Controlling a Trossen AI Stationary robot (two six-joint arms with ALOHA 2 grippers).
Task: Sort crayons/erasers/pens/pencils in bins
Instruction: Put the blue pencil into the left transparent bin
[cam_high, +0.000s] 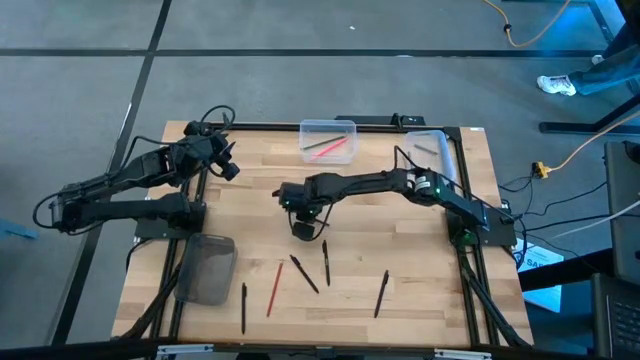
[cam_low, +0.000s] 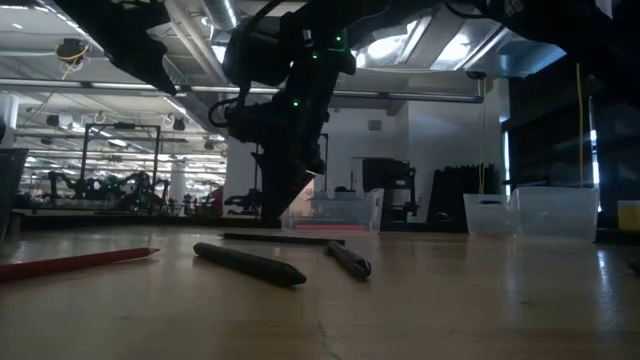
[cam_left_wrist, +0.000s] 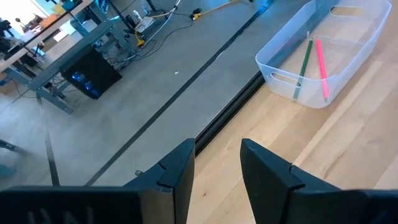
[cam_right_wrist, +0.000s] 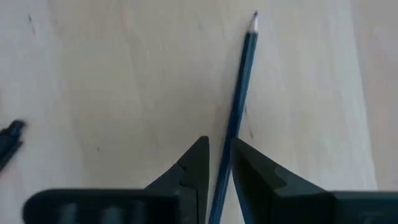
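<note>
- Right gripper (cam_right_wrist: 214, 165) is reaching to mid-table, pointing down at the wood, fingers a little open above a blue pencil (cam_right_wrist: 239, 99).
- Pencil is lying below the gap between the two fingertips (cam_right_wrist: 196, 163), its shaft running out past the tips, sharpened point on the far end. It looks to be lying flat on the table (cam_high: 400, 290).
- High view: right gripper (cam_high: 301, 228) is sitting just left of table centre, with the pencil itself mostly hidden under it.
- Loose items are lying on the near half of the table, just in front of that gripper: two dark pens (cam_high: 304, 273) and (cam_high: 326, 262) closest, a red pencil (cam_high: 274, 288) left of them, another dark pen (cam_high: 244, 306) further left near the front edge, and one more dark pen (cam_high: 381, 293) off to the right.
- Smoky grey bin (cam_high: 208, 268) is sitting at the front-left, well apart from the gripper; contents can't be told.
- Clear bin (cam_high: 327, 140) is sitting at the back edge, centre, holding a green stick and a pink one (cam_left_wrist: 321, 68); well apart from the blue pencil.
- Second clear bin (cam_high: 438, 152) is sitting at the back-right, partly behind the right arm.
- Left gripper (cam_left_wrist: 216, 168) is idling over the back-left corner, fingers parted a little, nothing between them.
</note>
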